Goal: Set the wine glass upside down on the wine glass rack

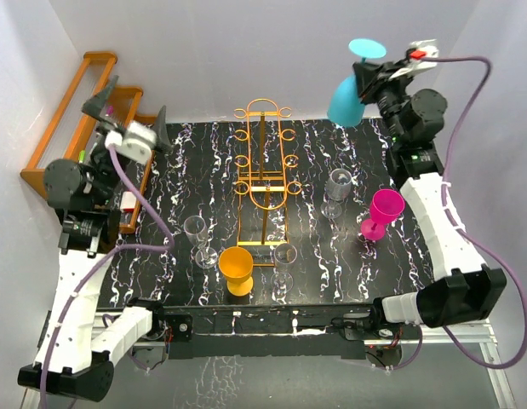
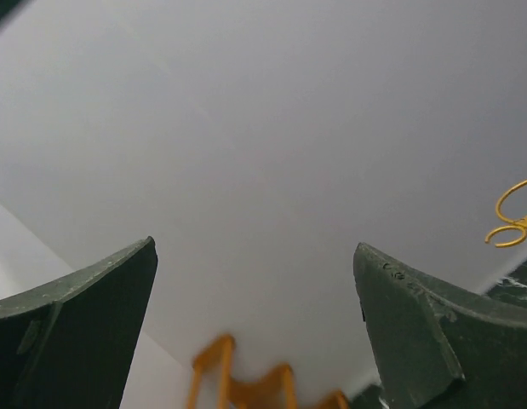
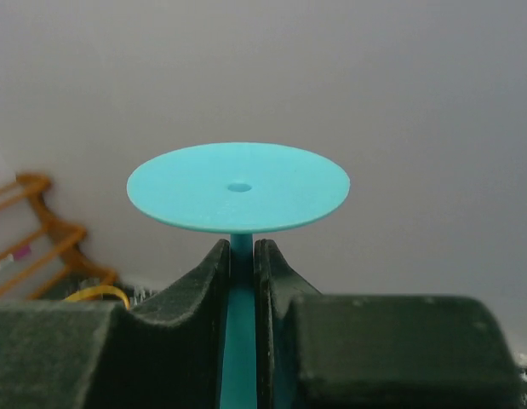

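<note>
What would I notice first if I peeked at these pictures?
The bright blue-green glass jumps out first. It is held up in the air at the back right, its stem pinched in the right gripper. Next comes the golden wire rack standing in the middle of the black speckled table, with a pink glass to its right and an orange cup near the front.

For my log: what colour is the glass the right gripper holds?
Turquoise wine glass, clearest in right wrist view.

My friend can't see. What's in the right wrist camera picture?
A turquoise plastic wine glass is held upside down, its round foot on top and its stem pinched by the dark right end effector. A brown wooden shelf shows at left.
</note>
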`<state>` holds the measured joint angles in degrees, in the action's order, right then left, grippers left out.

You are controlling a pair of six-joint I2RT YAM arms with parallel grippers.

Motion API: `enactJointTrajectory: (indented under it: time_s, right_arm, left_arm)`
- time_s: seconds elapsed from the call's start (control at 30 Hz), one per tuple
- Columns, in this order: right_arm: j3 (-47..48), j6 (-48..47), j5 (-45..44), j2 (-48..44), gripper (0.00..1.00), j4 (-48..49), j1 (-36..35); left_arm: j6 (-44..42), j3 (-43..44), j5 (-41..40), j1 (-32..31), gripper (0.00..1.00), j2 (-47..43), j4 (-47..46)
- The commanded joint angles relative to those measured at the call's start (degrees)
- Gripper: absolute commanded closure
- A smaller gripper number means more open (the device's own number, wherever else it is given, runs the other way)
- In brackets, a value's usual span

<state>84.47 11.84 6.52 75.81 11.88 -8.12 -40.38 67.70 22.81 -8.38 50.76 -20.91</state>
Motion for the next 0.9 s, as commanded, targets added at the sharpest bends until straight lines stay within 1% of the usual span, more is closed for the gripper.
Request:
enactJointTrajectory:
  time_s: [0.0,0.07,0.1,0.2,0.23,0.3,0.37,0.43,0.6,0.73,0.87]
  right_arm:
    - [-8.9,-6.1,13.2,-0.1,0.92,13.5,1.2]
    - [-15.5,-7.4,16.7,-0.3,0.92,23.4,1.4]
    - [-16.9,-8.6,19.3,0.0,0.92,25.0,1.4]
    - [-12.5,-13.5,24.5,3.2,0.92,16.3,1.3]
    - [-11.8,-14.1,26.2,4.6,0.92,16.2,1.3]
    - [-12.2,-15.7,31.1,6.5,0.92,18.6,1.3]
    - [-13.0,-17.8,37.5,8.5,0.92,21.6,1.3]
    - [-14.2,-14.0,40.3,10.2,0.92,27.1,1.3]
    - [-14.7,-10.0,46.0,13.5,0.92,35.1,1.3]
    - [-13.0,-8.5,48.4,15.7,0.92,36.5,1.3]
    - [-10.9,-10.1,49.6,17.5,0.92,34.1,1.3]
  left_arm:
    - [15.6,10.2,-17.7,-0.2,0.03,2.9,24.5]
    - [19.8,15.8,-20.7,-0.2,0.03,4.8,34.3]
    - [21.7,18.5,-21.8,-0.2,0.03,6.2,39.4]
    - [25.2,27.4,-24.2,-0.1,0.03,11.9,55.8]
    - [25.6,29.7,-24.4,-0.1,0.03,13.6,60.6]
    - [24.9,32.9,-23.0,-0.1,0.03,16.2,68.5]
    - [24.3,33.7,-20.3,-0.1,0.03,17.6,74.3]
    - [23.8,33.7,-16.0,-0.1,0.03,18.5,79.9]
    - [23.5,31.4,-10.6,1.5,0.03,19.4,85.4]
    - [22.6,29.6,-6.5,1.7,0.03,20.9,88.9]
    - [22.3,28.3,-2.8,1.7,0.03,21.8,90.1]
